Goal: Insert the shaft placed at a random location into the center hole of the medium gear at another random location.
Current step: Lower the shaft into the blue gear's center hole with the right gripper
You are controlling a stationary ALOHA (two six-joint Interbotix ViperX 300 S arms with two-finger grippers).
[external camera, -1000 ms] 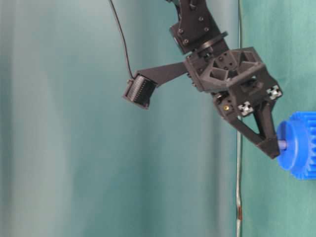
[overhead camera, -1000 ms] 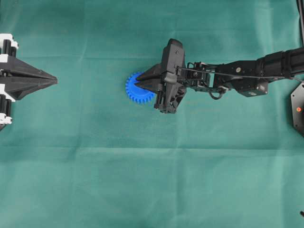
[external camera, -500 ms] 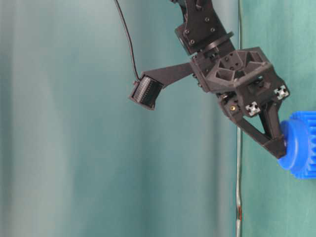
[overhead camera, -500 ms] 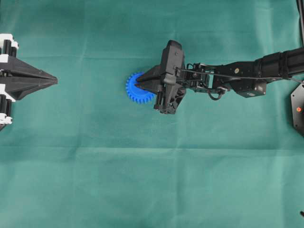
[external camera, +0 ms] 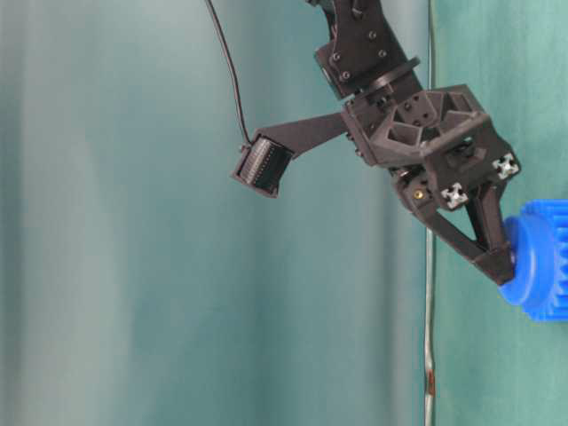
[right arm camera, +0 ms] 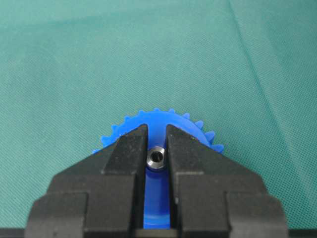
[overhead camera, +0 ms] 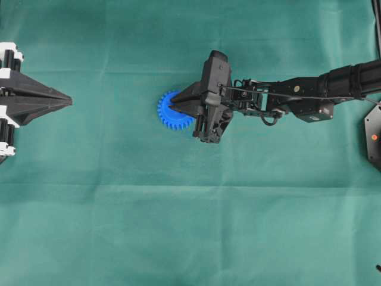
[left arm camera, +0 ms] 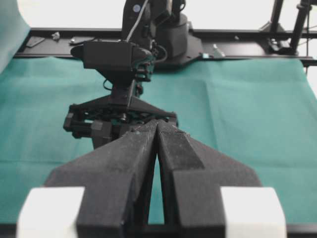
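My right gripper (right arm camera: 157, 148) sits on the medium gear (right arm camera: 159, 123), jaws slightly apart, flanking the shaft (right arm camera: 156, 158) seated in the center hole. My left gripper (left arm camera: 156, 130) rests pressed together, well away. If I lift while a finger (right arm camera: 128, 151) drags the pin, it could pull out or tip the gear.

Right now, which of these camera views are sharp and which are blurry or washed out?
Right wrist view: crisp on the shaft and medium gear. Left wrist view: the near left gripper is soft and the top background blown out white. Table-level view: hazy backdrop. Overhead view: evenly lit, sharp.
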